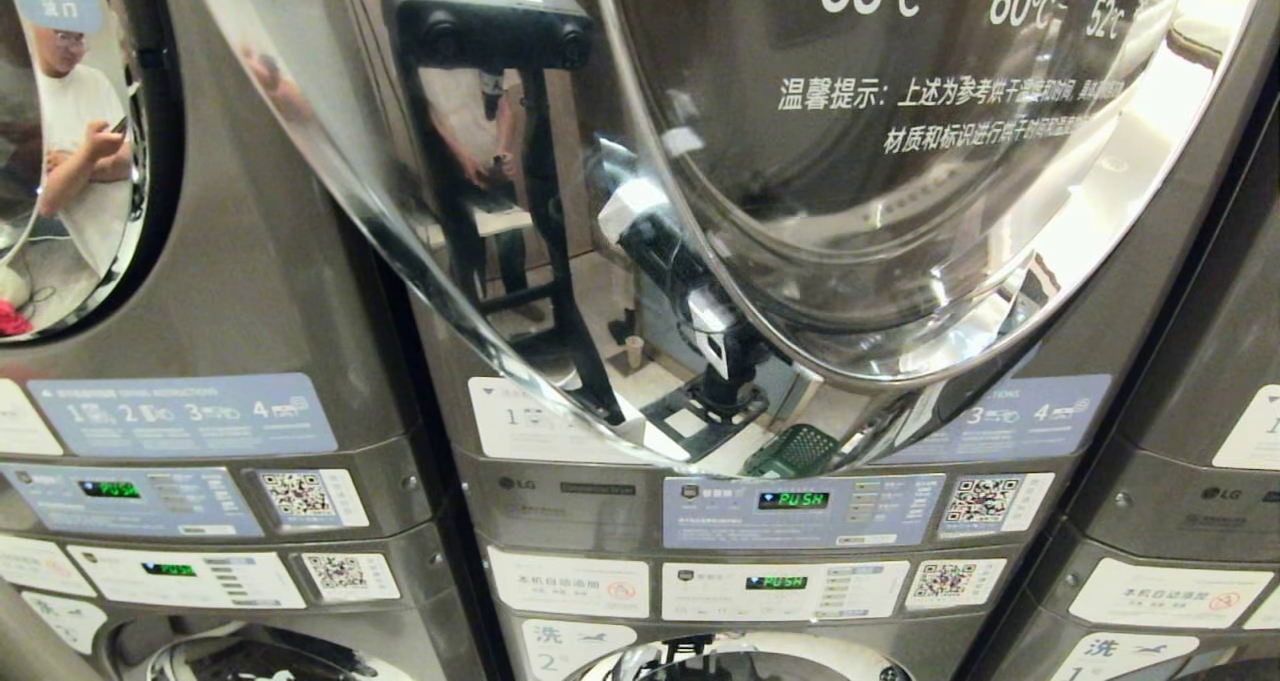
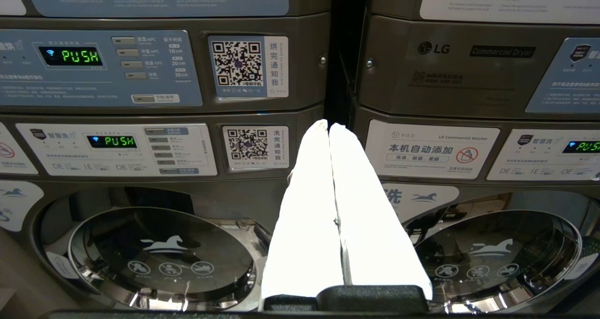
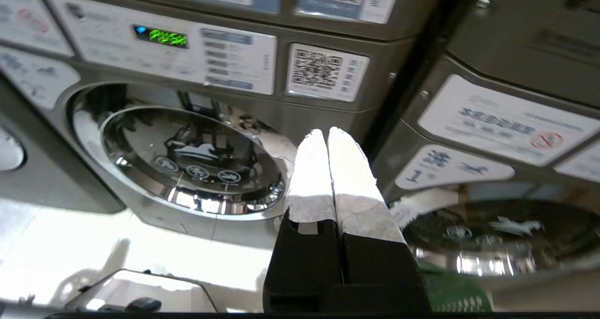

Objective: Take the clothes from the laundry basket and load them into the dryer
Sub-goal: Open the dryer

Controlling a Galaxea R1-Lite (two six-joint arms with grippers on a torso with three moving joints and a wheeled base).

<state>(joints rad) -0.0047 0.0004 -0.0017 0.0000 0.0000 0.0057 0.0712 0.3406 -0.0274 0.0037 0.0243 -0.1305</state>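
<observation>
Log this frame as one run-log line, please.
left gripper: shut, empty, facing machine panels | right gripper: shut, empty, low by washer door | dryer door: open

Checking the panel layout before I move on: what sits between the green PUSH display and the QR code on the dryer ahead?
In the head view, a column of small buttons separates the PUSH display from the QR code.

Self-service laundromat, stacked LG dryers (image 1: pixel 760 211) over washers (image 2: pixel 159 258), QR payment stickers (image 2: pixel 237 64), instruction labels (image 1: pixel 180 416)
</observation>
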